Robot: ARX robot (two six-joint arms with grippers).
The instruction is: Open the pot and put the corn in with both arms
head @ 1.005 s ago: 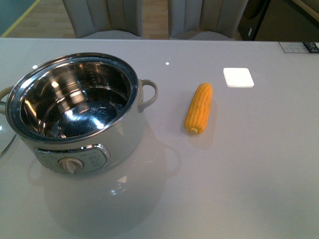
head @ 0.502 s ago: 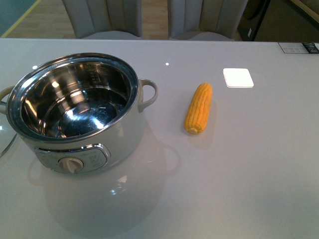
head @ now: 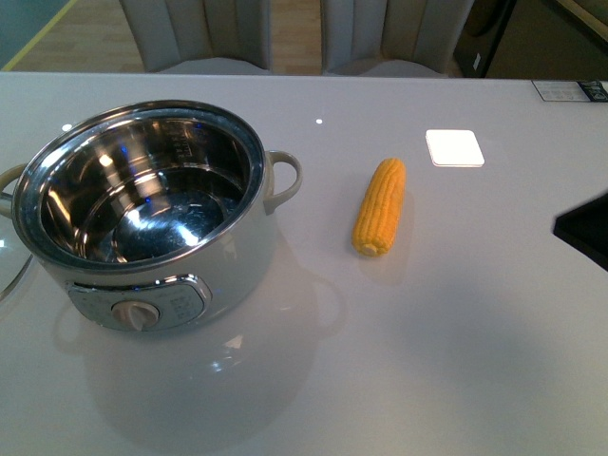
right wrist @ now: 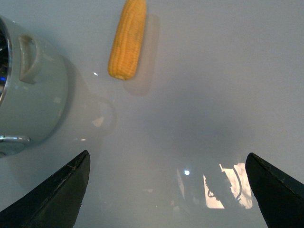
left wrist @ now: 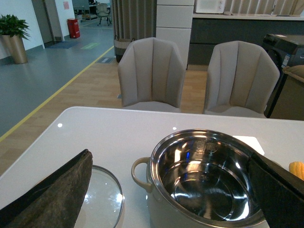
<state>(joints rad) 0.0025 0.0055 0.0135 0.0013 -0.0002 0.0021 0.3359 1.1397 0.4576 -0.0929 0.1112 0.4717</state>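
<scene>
The pot [head: 142, 214] stands at the left of the white table with no lid on; its steel inner bowl is empty. The corn [head: 380, 206] lies on the table to the right of the pot, apart from it. A black part of my right arm [head: 584, 233] shows at the front view's right edge. My right gripper [right wrist: 167, 156] is open and empty above bare table, short of the corn [right wrist: 127, 40] and the pot [right wrist: 28, 95]. My left gripper [left wrist: 170, 156] is open and empty, facing the pot [left wrist: 204, 175]. The corn's tip [left wrist: 297, 168] shows beyond the pot.
The glass lid [left wrist: 102, 199] lies flat on the table on the pot's left, seen at the front view's left edge [head: 8, 275]. A white square pad [head: 454, 147] lies beyond the corn. Two grey chairs [left wrist: 152, 73] stand behind the table's far edge.
A black part of my right arm has come into the front view at its right edge. The pot and the corn have not moved.
</scene>
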